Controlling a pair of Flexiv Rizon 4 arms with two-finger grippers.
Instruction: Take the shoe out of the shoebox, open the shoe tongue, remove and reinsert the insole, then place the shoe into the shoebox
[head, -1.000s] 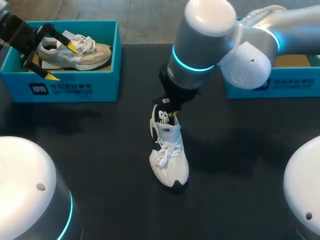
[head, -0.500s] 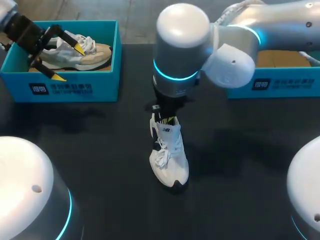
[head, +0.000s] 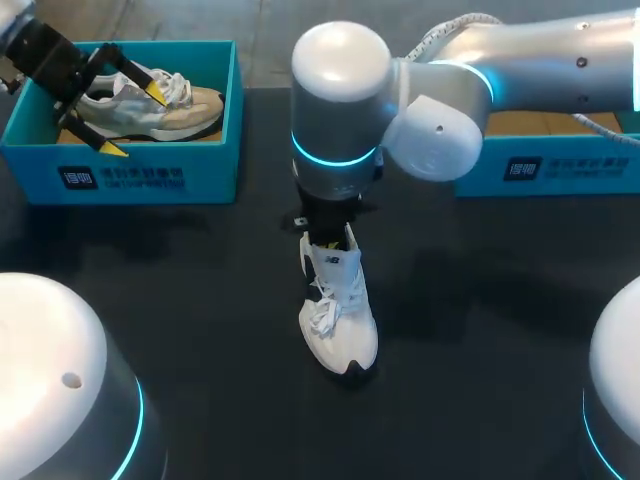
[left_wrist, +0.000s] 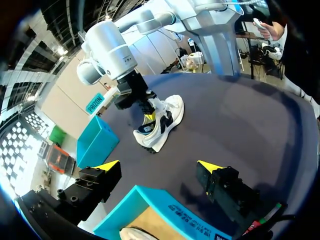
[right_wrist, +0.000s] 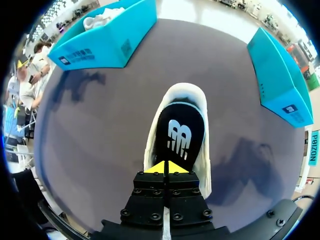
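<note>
At the far left, my left gripper (head: 132, 122) hangs with fingers spread over the left shoebox (head: 150, 178), covering part of the beige shoe (head: 175, 105) inside. The white shoe (head: 340, 310) stands mid-table, its heel hidden from above by my right arm (head: 340, 110). At the wrist, my right gripper (right_wrist: 164, 167) shows tips pressed together at the tongue side of the black insole (right_wrist: 179, 135), and I cannot tell whether they pinch anything. That arm also cuts off much of the right shoebox (head: 540, 172).

The right end effector (right_wrist: 164, 167) hangs over a white shoe (right_wrist: 200, 150) on the dark bench (right_wrist: 100, 135), its yellow tips pressed together above the shoe's black inside. A teal shoebox (right_wrist: 107, 37) stands far left, and another shoebox (right_wrist: 277, 75) stands right, both well apart from the shoe.
</note>
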